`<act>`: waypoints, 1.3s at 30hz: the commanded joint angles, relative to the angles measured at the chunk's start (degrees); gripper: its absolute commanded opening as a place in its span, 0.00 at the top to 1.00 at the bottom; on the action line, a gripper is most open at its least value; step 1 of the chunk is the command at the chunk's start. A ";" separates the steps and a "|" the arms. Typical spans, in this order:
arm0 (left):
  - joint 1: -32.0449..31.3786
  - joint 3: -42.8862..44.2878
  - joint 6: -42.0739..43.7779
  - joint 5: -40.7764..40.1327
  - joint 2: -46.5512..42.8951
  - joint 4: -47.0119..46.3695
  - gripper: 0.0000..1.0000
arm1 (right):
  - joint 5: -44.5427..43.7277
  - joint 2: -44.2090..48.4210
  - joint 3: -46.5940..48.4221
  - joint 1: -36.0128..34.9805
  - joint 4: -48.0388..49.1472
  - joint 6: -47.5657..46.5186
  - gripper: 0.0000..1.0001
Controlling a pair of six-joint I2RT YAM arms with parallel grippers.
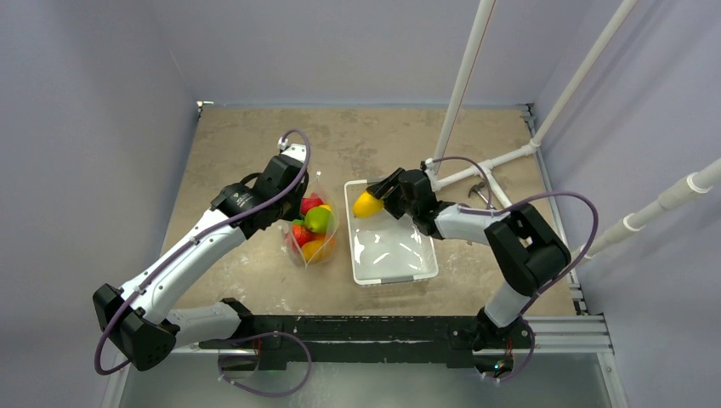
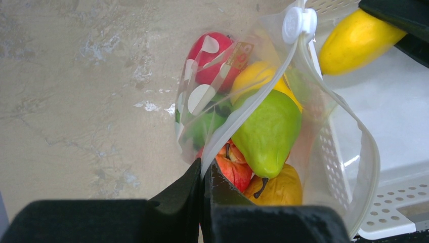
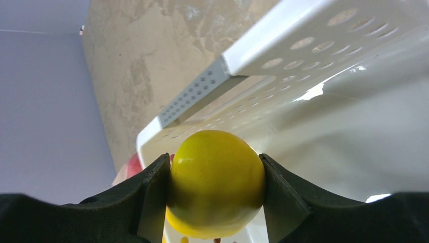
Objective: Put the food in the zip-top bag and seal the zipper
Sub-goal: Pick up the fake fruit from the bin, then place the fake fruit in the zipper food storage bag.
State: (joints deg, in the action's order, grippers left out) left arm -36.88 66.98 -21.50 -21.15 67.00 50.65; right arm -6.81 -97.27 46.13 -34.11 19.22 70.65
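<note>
The left gripper (image 2: 203,169) is pinched tight on one lip of the zip-top bag (image 2: 349,167), right along the zipper (image 2: 253,96), its jaws together with the plastic between them. The bag sits on the tan table (image 1: 255,144) just left of the white perforated tray (image 1: 395,274), touching or nearly touching its wall. Its mouth gapes open, the other lip bowing out toward the tray, and the white slider (image 2: 299,23) sits at the far end of the strip.

Most of the food is already inside, piled together: a green pear (image 2: 268,134) on top, a red apple (image 2: 232,169) under it, an orange-yellow fruit (image 2: 275,190) beside that, a red fruit (image 2: 212,55) at the far end and a bit of yellow (image 2: 255,76) next to it.

The right gripper (image 3: 215,172) has its jaws clamped on either side of a yellow lemon (image 1: 366,205) — held at the tray's far left corner, just beside the bag's open mouth. I cannot tell whether the lemon touches the tray.
</note>
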 commanded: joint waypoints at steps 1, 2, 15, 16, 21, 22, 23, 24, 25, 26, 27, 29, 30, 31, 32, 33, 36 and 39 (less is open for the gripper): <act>-0.15 1.78 -0.48 0.64 -0.78 -1.21 1.00 | -3.73 6.09 -0.79 0.06 -2.59 -2.72 0.87; -0.20 1.75 -0.55 0.73 -0.82 -1.23 1.00 | -3.89 7.13 -0.97 0.05 -2.88 -3.29 0.87; -0.20 1.75 -1.17 1.02 -0.94 -1.45 1.00 | -5.73 23.56 1.04 -2.93 -7.52 -17.41 0.90; -0.18 1.67 -1.20 0.94 -1.05 -1.55 1.00 | -5.05 24.67 1.39 -2.91 -7.04 -19.23 0.90; -0.20 1.49 -1.18 1.62 -1.53 -1.77 1.00 | 0.06 28.31 3.57 -3.21 -4.97 -25.88 0.91; -0.13 1.50 -1.18 1.63 -1.66 -1.72 1.00 | 1.09 28.72 4.51 -3.43 -4.95 -26.87 0.91; -0.20 1.50 -1.20 1.65 -1.72 -1.70 1.00 | 1.55 29.05 5.15 -3.69 -4.91 -27.90 0.90; -0.18 1.49 -1.22 1.68 -1.86 -1.65 1.00 | 2.48 29.33 5.90 -3.95 -4.89 -28.91 0.89; -0.20 1.60 -1.33 1.68 -1.95 -1.55 1.00 | 2.88 29.52 6.62 -4.33 -5.08 -29.71 0.88; -0.18 1.62 -1.27 1.72 -2.08 -1.49 1.00 | 3.01 29.73 7.42 -4.77 -5.47 -30.55 0.88; -0.19 1.58 -1.39 1.66 -2.21 -1.44 1.00 | 3.06 29.89 8.19 -5.34 -5.77 -31.81 0.87; -0.16 1.45 -1.66 1.72 -2.46 -1.34 1.00 | 2.89 29.95 9.90 -6.80 -6.46 -33.40 0.87; -0.12 1.34 -1.76 1.84 -2.65 -1.28 1.00 | 2.79 29.88 10.65 -7.67 -6.74 -34.08 0.87; -0.20 1.29 -1.88 2.01 -2.81 -1.37 1.00 | 2.89 29.68 11.34 -8.47 -7.01 -34.70 0.87; -0.16 1.23 -2.01 2.11 -3.02 -1.48 1.00 | 3.00 29.48 12.11 -9.37 -7.27 -35.11 0.87; -0.15 1.15 -2.10 2.16 -3.22 -1.50 1.00 | 3.03 29.24 12.82 -10.36 -7.42 -35.49 0.87; -0.14 0.98 -2.51 2.44 -3.69 -1.51 1.00 | 2.94 28.30 14.52 -13.29 -7.65 -36.43 0.87; -0.17 0.85 -2.87 3.04 -4.04 -1.71 1.00 | 2.63 27.56 15.24 -15.52 -7.41 -37.25 0.85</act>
State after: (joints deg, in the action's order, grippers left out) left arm -36.88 66.98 -22.96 -19.22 64.69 50.61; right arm -4.69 -68.95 58.30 -47.22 11.25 36.62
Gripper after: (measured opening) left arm 0.003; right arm 0.609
